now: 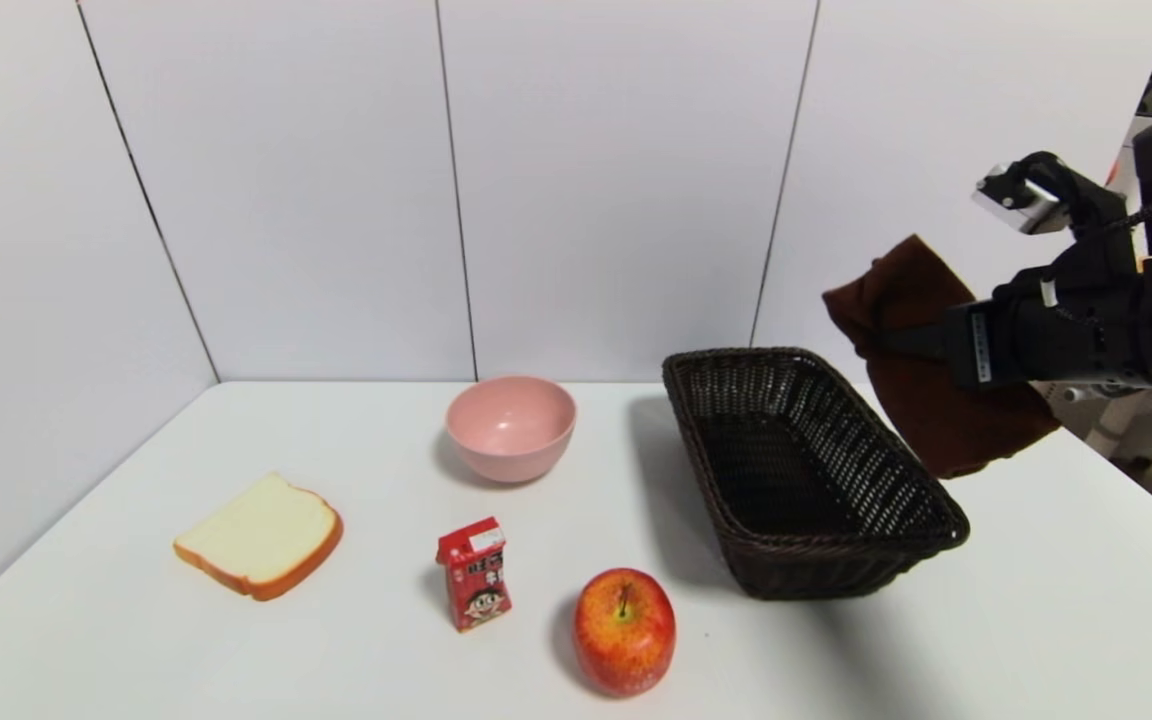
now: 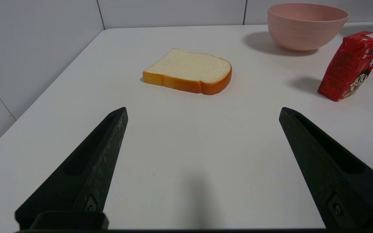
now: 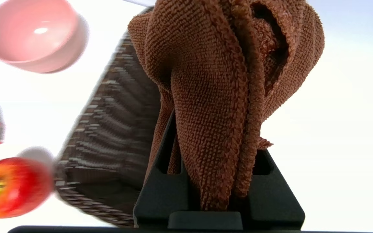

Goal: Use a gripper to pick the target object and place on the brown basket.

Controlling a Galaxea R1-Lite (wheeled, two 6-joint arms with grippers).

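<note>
Towel [image 1: 921, 370] is hanging in the air off the right gripper [image 1: 886, 340], just past the basket's right rim and above it, not touching the wicker. Brown basket [image 1: 806, 470] is the landmark here, so everything's relative to that. The gripper's fingers are pinching in tight on a bunched fold of the cloth, w/ the rest of it draping loose around and below them; the right wrist view is showing the plush fabric [image 3: 212, 106] wedged between the two black fingers [image 3: 160, 181] and spilling past them.

Key relation imo: the basket's open middle is lying to the left of the held towel, and the basket's long axis is running front-to-back from the robot. So the coming move is prob a short shift left to get the cloth over the opening before letting go. The hanging lower edge looks like it's sitting about level w/ the right rim, so it might snag or drape over that side if the arm is going too low.

Right arm is clearly the nearer one. Left gripper [image 2: 202, 113] is idling well left of the basket, fingers spread wide w/ nothing in them, facing the bread slice [image 2: 189, 71].
</note>
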